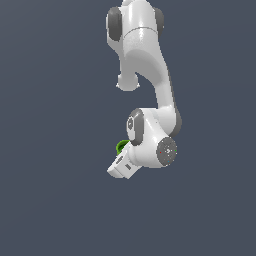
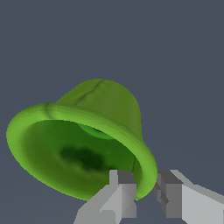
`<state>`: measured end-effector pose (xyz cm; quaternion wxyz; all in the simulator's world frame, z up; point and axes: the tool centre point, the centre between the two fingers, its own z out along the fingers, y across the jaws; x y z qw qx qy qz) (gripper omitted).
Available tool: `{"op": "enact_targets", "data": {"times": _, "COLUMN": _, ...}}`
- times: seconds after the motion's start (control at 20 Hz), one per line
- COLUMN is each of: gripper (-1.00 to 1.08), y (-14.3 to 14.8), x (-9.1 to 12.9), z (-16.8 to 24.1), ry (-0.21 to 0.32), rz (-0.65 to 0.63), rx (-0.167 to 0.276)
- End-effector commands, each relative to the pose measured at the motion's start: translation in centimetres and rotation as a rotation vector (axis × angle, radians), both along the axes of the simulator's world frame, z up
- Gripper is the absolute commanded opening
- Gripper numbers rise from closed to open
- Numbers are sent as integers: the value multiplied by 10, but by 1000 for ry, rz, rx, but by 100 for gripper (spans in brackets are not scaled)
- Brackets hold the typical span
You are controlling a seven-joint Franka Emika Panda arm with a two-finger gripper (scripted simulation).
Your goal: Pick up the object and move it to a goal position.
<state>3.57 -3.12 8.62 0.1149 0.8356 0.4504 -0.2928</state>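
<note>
we've got the gripper (image 2: 145, 192) jaws pinching the green cup (image 2: 83, 140) by its rim, one finger inside, one outside | cup's tucked behind the wrist in the exterior view | thin rim grip, so it could swivel or slip if we swing fast

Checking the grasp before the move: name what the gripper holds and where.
The gripper holds the green cup by its rim, one finger inside, one outside.

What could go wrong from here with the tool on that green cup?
The tool pinches only the cup's thin flared rim, one finger inside and one outside, so the cup may swing or slip out in transit. In the exterior view the arm hides most of the cup, so a slip is hard to spot.
</note>
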Motion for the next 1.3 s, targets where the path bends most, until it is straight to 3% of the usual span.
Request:
{"op": "enact_targets", "data": {"times": 0.0, "gripper": -100, "y": 13, "x": -2, "z": 10, "ry": 0, "rz": 2, "rx": 0}}
{"op": "enact_targets", "data": {"times": 0.75, "gripper": -100, "y": 131, "x": -25, "z": 107, "ry": 1, "rz": 4, "rx": 0}}
{"op": "enact_targets", "data": {"times": 1.25, "gripper": -100, "y": 165, "x": -28, "z": 135, "ry": 1, "rz": 3, "rx": 1}}
